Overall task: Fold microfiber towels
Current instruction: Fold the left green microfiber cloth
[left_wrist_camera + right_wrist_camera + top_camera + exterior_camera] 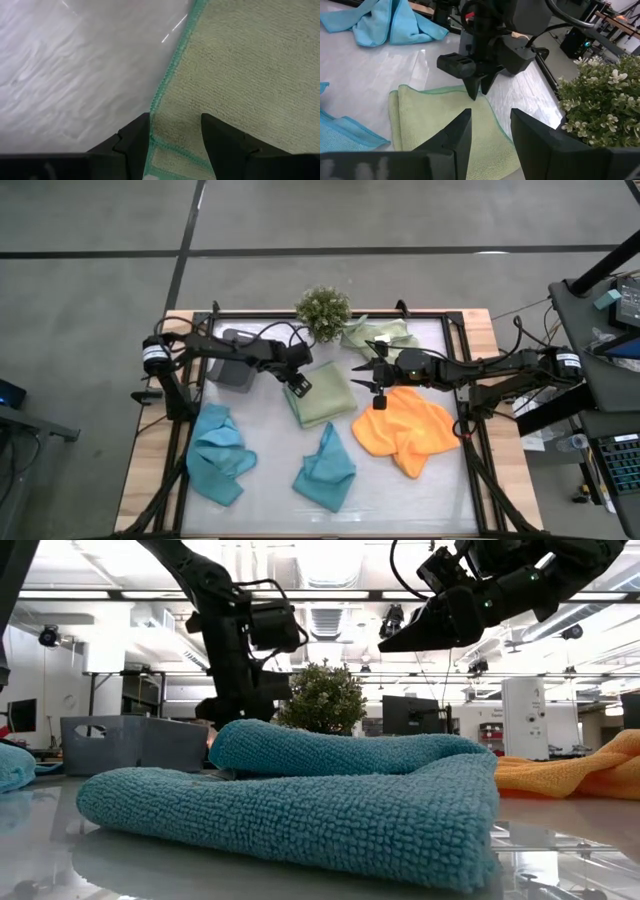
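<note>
We lower our left claw (298, 387), fingers apart, astride a corner of the folded sage-green towel (322, 393) at mid-tabletop (270, 490), apparently to pinch it; our right claw (372, 373), also apart, hovers beside.

Two teal-blue towels (222, 452) (326, 468) lie by the bench's front edge, a bright orange towel (408, 432) at its right, and a sage-green, teal-hemmed folded towel (322, 394) mid-bench.

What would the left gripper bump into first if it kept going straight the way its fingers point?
Most likely the folded pale sage-green microfiber towel: the left gripper points down with open fingers straddling its teal-stitched edge, the glossy table just beside. The remaining gap is hard to judge.
</note>
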